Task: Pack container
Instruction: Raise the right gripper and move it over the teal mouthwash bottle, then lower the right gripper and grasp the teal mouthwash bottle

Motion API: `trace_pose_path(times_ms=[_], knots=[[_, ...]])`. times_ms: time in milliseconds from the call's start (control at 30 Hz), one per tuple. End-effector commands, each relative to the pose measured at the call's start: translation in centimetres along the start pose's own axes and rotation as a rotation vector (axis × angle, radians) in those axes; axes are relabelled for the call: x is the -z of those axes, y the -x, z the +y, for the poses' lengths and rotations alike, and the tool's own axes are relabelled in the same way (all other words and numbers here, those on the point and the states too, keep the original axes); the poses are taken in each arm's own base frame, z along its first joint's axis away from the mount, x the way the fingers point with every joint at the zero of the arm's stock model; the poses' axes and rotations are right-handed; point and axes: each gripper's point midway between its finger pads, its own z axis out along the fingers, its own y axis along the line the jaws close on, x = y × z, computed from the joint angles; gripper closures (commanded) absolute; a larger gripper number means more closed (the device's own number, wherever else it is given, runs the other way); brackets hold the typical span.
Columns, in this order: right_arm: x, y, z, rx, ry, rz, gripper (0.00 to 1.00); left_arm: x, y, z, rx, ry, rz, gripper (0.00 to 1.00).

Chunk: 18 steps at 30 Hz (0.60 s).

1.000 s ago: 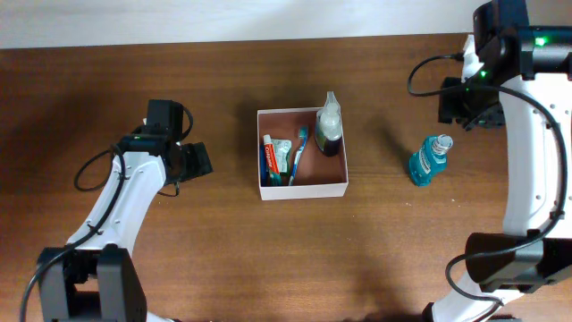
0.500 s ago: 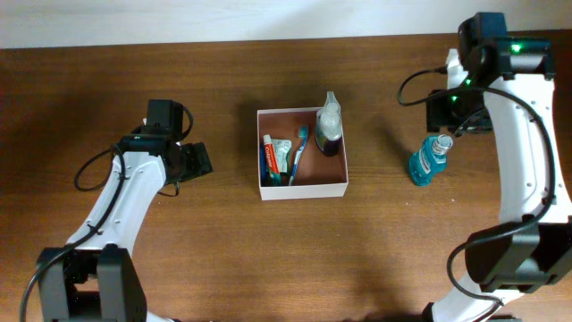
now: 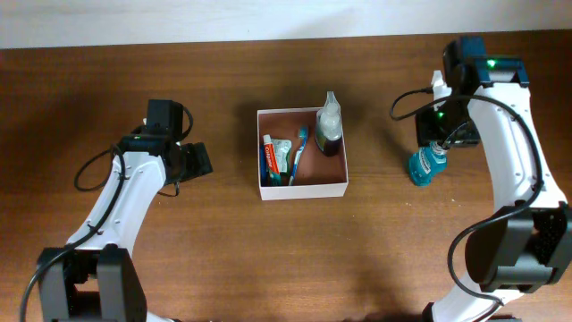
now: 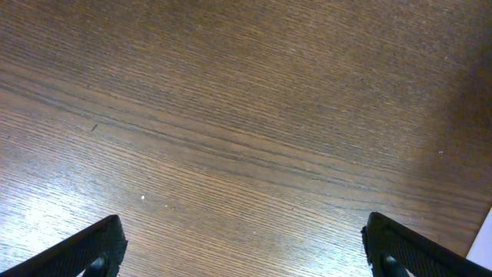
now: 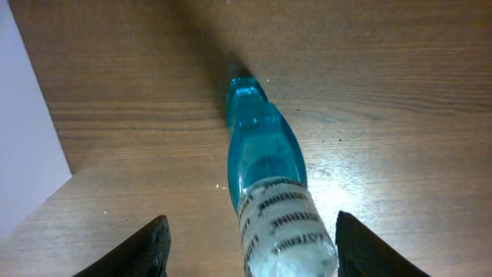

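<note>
The wooden table (image 3: 268,259) is occupied at its middle by the container (image 3: 304,190). Beside it, a blue bottle (image 5: 265,154) is flanked, untouched, by the spread right gripper (image 5: 255,245). The left gripper (image 4: 246,246) is held wide apart over bare wood.

Legible text in the overhead view only. Pale label band (image 5: 286,225) on blue bottle (image 5: 265,165): rows of dark print, blurred, unreadable. Red-and-white tube (image 3: 277,154) inside container (image 3: 304,190): Colgate lettering on the red strip, small but readable from overhead.
</note>
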Motion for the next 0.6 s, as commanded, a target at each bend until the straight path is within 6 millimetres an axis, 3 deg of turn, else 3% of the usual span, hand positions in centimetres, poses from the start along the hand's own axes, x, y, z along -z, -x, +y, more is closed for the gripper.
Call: trace_pose_path(times_ms=[0, 567], knots=[[-0.4, -0.3, -0.1, 0.009, -0.002, 0.001, 0.38, -0.3, 0.0, 0.2, 0.003, 0.01, 0.005, 0.01], [-2.6, -0.5, -0.9, -0.018, -0.003, 0.011, 0.39, -0.3, 0.0, 0.2, 0.003, 0.01, 0.005, 0.01]])
